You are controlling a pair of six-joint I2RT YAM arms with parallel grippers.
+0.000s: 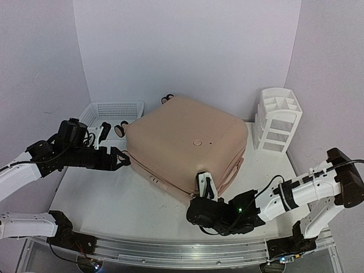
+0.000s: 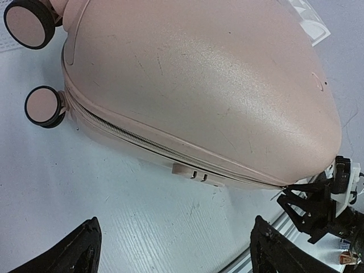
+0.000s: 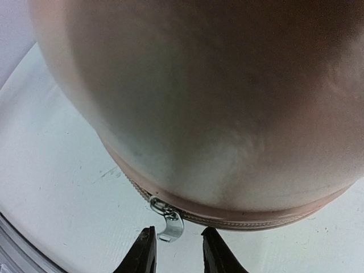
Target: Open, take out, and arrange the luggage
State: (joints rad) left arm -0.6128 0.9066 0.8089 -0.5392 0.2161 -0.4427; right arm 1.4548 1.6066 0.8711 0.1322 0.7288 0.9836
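The luggage (image 1: 187,145) lies flat and zipped shut in the middle of the table (image 1: 108,199), wheels toward the far left. The right gripper (image 3: 177,243) sits at its near corner, jaws narrowly apart. The zipper pull (image 3: 169,220) hangs just at the fingertips, not clamped. The left gripper (image 2: 175,230) hovers beside the luggage's left edge — jaws wide, holding nothing.
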